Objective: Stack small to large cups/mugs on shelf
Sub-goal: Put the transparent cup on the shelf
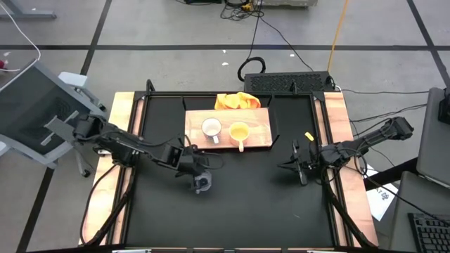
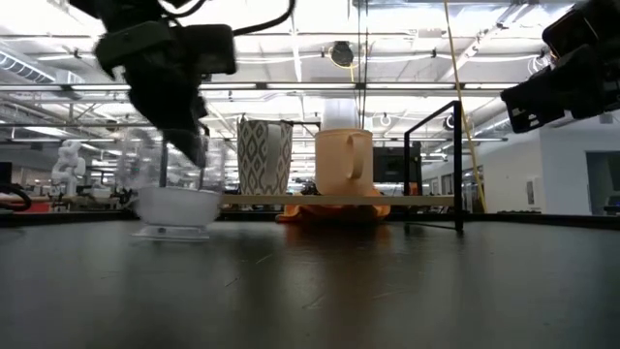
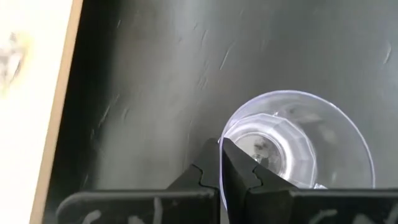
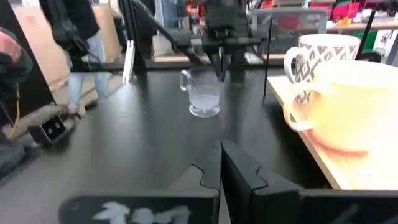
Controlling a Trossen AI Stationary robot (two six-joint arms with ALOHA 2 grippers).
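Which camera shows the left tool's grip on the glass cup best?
The left wrist view: the left tool is shut on the glass cup rim. High view shows it small, low view blurred, right wrist view from afar.

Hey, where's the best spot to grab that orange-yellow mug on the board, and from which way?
Probably pinch the rim of the orange-yellow mug from straight above. It stands upright and open-topped on the shelf, so one finger can slip inside. Its handle points toward the table's front, and the white mug sits close on the left arm's side, so the right gripper has the freer approach.
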